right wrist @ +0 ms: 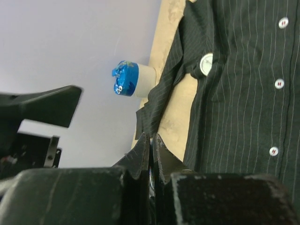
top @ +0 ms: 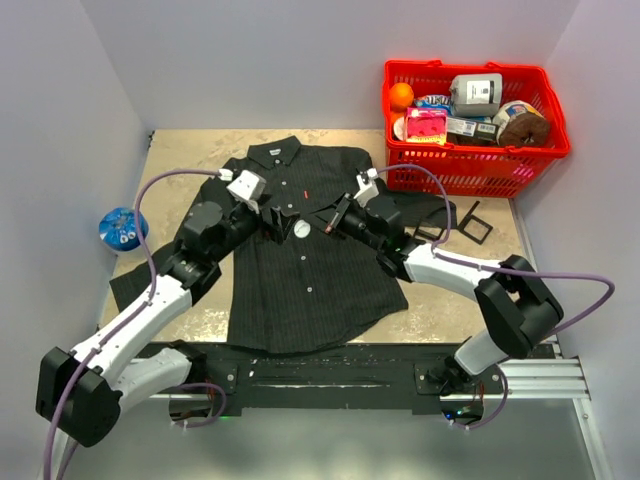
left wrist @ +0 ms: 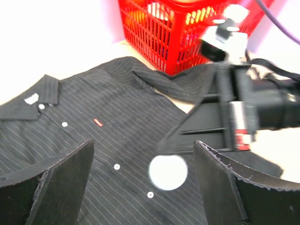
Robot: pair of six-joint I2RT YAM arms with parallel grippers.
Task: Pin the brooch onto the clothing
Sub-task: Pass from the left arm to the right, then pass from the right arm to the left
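Shirt [top: 300,290] was matt woven cloth w/ thin pale stripes; its buttons [left wrist: 116,166] were smooth pale plastic. Brooch [left wrist: 168,172] looked smooth, white. My left fingers [left wrist: 61,183] were matt black, rough & chipped at edges. Basket [top: 470,178] was glossy red plastic. Tabletop [top: 420,315] looked matt, stone-like.

Overhead & wrist cams, shirt [top: 300,300] shared
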